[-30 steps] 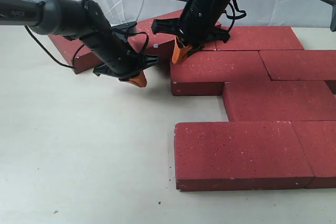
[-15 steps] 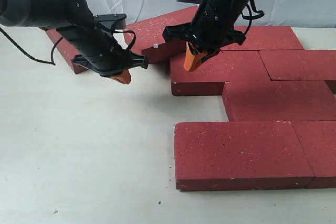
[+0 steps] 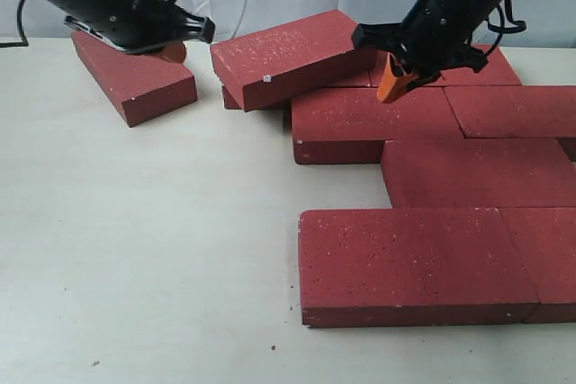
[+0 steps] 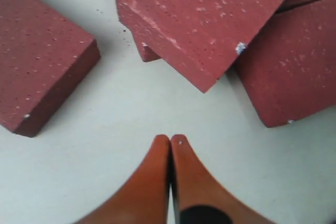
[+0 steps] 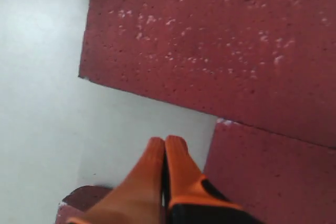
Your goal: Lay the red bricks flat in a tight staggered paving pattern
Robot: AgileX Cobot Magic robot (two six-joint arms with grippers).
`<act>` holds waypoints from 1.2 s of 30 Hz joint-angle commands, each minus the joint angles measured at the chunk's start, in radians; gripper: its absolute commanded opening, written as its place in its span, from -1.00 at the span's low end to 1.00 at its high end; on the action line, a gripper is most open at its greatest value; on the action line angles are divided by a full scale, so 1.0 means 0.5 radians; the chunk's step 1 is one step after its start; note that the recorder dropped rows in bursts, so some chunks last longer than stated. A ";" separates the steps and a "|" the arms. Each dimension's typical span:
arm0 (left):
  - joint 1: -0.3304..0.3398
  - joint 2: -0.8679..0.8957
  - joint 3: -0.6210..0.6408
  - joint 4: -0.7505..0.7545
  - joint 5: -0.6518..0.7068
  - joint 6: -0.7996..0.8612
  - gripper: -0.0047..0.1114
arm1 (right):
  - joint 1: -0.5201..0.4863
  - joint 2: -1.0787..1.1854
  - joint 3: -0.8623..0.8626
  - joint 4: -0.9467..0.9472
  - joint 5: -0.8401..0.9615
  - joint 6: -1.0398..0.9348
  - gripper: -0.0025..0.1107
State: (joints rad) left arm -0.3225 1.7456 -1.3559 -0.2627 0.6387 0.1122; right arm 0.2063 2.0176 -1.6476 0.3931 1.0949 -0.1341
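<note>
The pale cream, smooth tabletop bears dark red, white-speckled rectangular paving bricks lying flat in staggered, touching rows on its right side. A lone brick of the same kind lies flat at the far left, apart from the rows. A few dark crumbs dot the near part.
</note>
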 commanded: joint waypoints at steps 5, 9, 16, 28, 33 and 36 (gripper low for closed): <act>0.139 -0.031 0.006 0.025 0.036 -0.009 -0.92 | -0.078 -0.026 0.008 -0.002 -0.201 -0.067 -0.97; 0.144 -0.025 -0.007 0.025 0.030 -0.009 -0.92 | -0.078 -0.013 0.008 -0.010 -0.321 -0.067 -0.97; 0.144 0.063 -0.021 -0.018 0.018 -0.009 -0.92 | -0.103 0.021 -0.005 -0.050 -0.555 -0.058 -0.97; 0.144 0.310 -0.021 -0.298 -0.116 -0.005 -0.92 | -0.249 0.466 -0.653 -0.026 -0.467 0.050 -0.97; 0.144 0.390 -0.021 -0.529 -0.287 -0.014 -0.92 | -0.272 0.696 -0.935 0.081 -0.529 0.070 -0.97; 0.144 0.445 -0.021 -0.743 -0.485 -0.014 -0.92 | -0.272 0.854 -1.131 0.141 -0.638 0.070 -0.97</act>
State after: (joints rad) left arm -0.2534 1.9515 -1.3614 -0.5540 0.4723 0.1122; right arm 0.0760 2.3999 -2.1452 0.4328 0.8171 -0.1003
